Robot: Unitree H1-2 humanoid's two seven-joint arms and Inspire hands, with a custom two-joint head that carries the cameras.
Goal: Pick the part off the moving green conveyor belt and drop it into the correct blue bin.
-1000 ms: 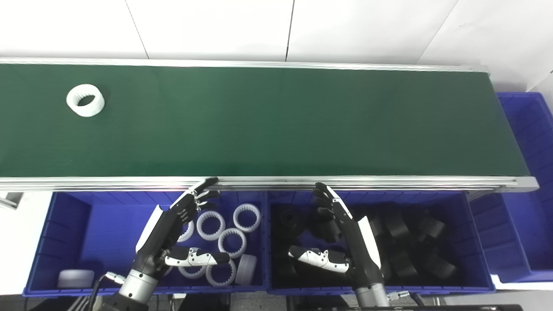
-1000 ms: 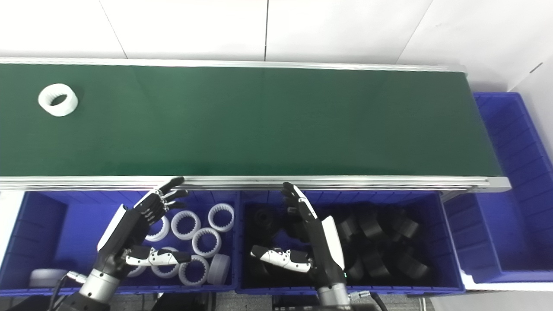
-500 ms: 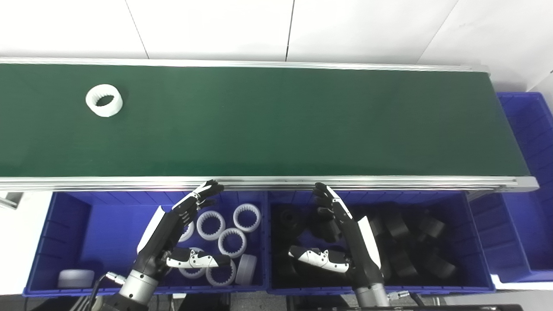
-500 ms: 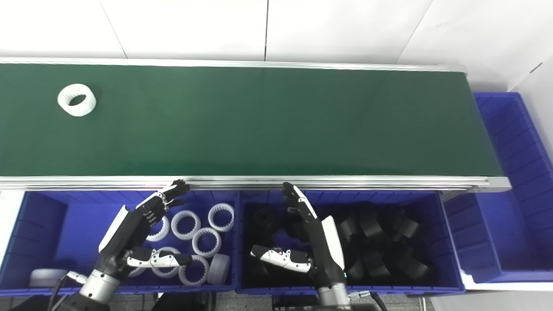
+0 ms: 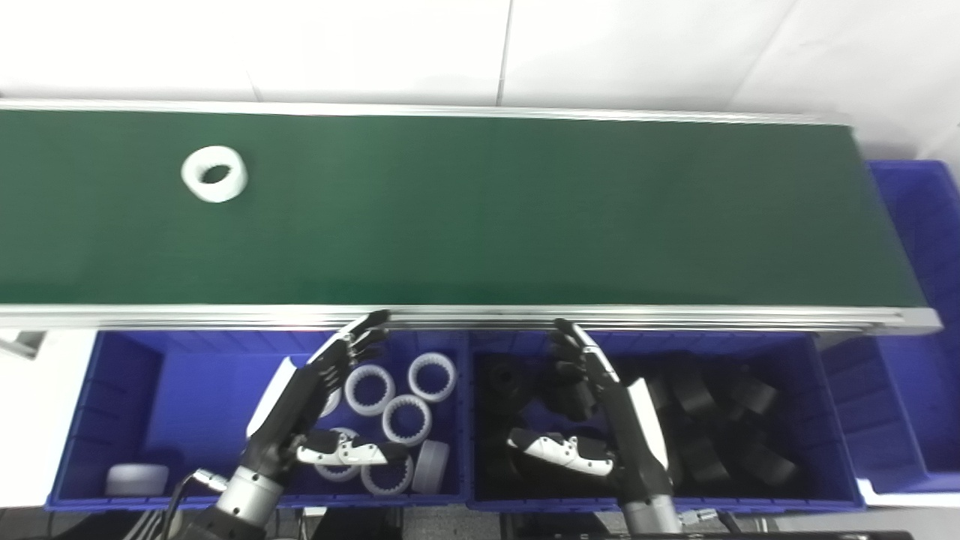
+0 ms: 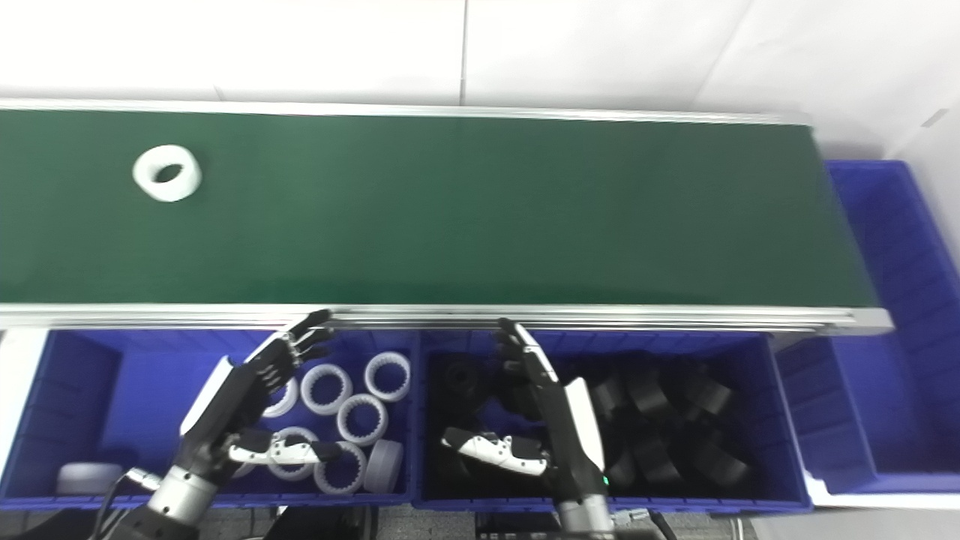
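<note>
A white toothed ring (image 5: 214,173) lies on the green conveyor belt (image 5: 480,217) at its far left; it also shows in the right eye view (image 6: 167,172). My left hand (image 5: 311,397) is open and empty above the left blue bin (image 5: 120,390), which holds several white rings (image 5: 405,420). My right hand (image 5: 604,420) is open and empty above the middle blue bin (image 5: 825,420), which holds several black parts (image 5: 705,420). Both hands are at the belt's near rail, far from the ring.
The belt's metal rail (image 5: 480,316) runs between the bins and the belt. A third blue bin (image 5: 922,315) stands at the belt's right end. A white cylinder (image 5: 135,478) lies in the left bin's front left corner.
The white ring has travelled to the right along the belt. The view has shifted slightly. Both hands have stayed about where they were, open.
</note>
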